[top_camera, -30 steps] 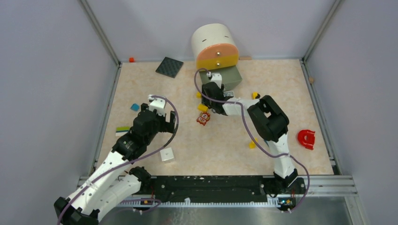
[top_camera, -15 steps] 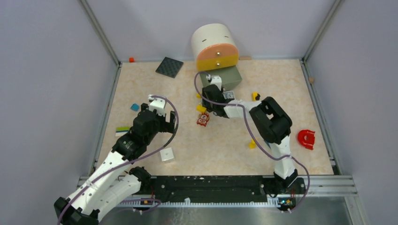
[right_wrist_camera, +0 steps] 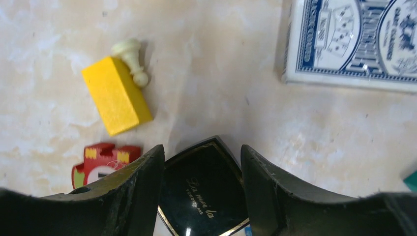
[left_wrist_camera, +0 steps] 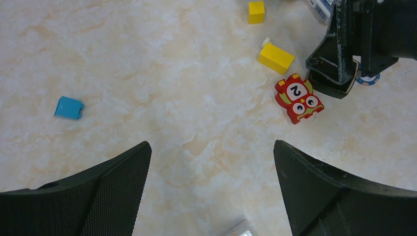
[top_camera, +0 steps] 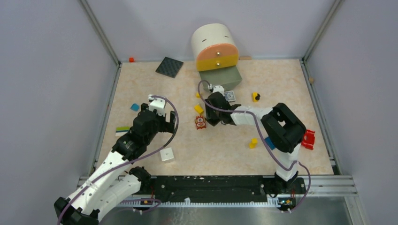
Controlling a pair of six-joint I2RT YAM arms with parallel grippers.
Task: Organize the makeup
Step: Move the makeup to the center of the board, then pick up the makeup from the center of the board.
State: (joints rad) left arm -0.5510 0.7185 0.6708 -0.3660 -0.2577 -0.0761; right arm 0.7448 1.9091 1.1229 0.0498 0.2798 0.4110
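Apparently the grasping step on the black compact (right_wrist_camera: 204, 191), mid-tabletop (right_wrist_camera: 221, 73) just right of the red number block (right_wrist_camera: 101, 157), right hand (right_wrist_camera: 200, 152) half-closed astride it, firm hold impossible to tell, left hand (left_wrist_camera: 210, 147) wide open, empty; next probably: right jaws open, let go of the compact.

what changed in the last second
The right gripper pulled back toward the near edge, its elbow swinging right, and its jaws narrowed around the black compact. The red number block got nudged nearer. The left gripper stayed open and still.
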